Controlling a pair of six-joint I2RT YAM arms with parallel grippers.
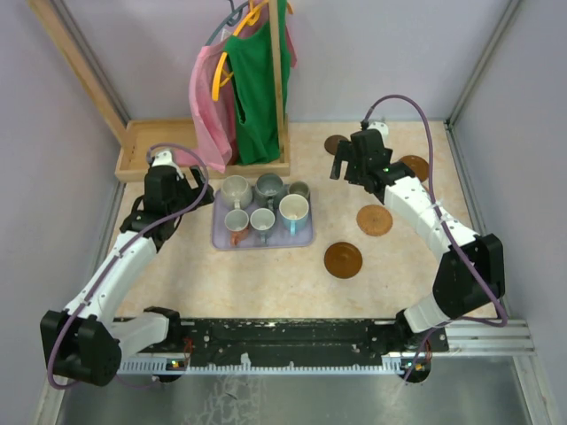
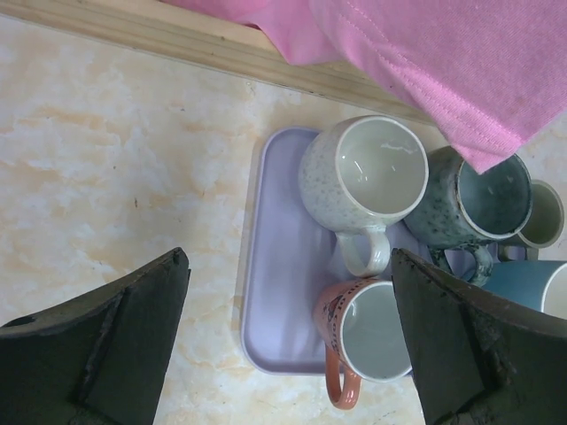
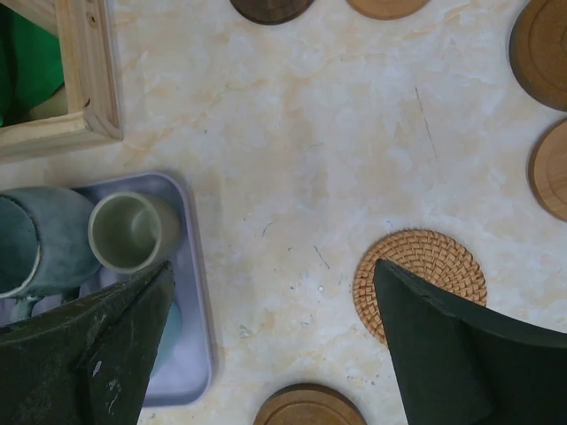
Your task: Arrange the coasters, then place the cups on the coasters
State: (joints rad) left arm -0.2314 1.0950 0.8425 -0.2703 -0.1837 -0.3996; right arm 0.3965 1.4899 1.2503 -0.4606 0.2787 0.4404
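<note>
Several cups stand on the lavender tray (image 1: 306, 237): a speckled white one (image 2: 365, 171), a dark green one (image 2: 475, 200), a small grey-green one (image 3: 129, 231), an orange one (image 2: 365, 333) and a large light-blue one (image 1: 294, 211). Brown coasters lie to the right of the tray: one dark (image 1: 343, 260), one woven (image 1: 374, 220), one at the far right (image 1: 415, 166). My left gripper (image 1: 197, 184) hangs open over the tray's left edge (image 2: 291, 258), holding nothing. My right gripper (image 1: 344, 162) is open above bare table (image 3: 273, 266) between the tray and the woven coaster (image 3: 423, 258).
A wooden clothes rack (image 1: 282, 80) with green and pink garments stands behind the tray, on a wooden base frame (image 1: 139, 150). A pink garment (image 2: 425, 53) hangs over the base, behind the cups. More coasters (image 3: 542, 49) lie along the right and back.
</note>
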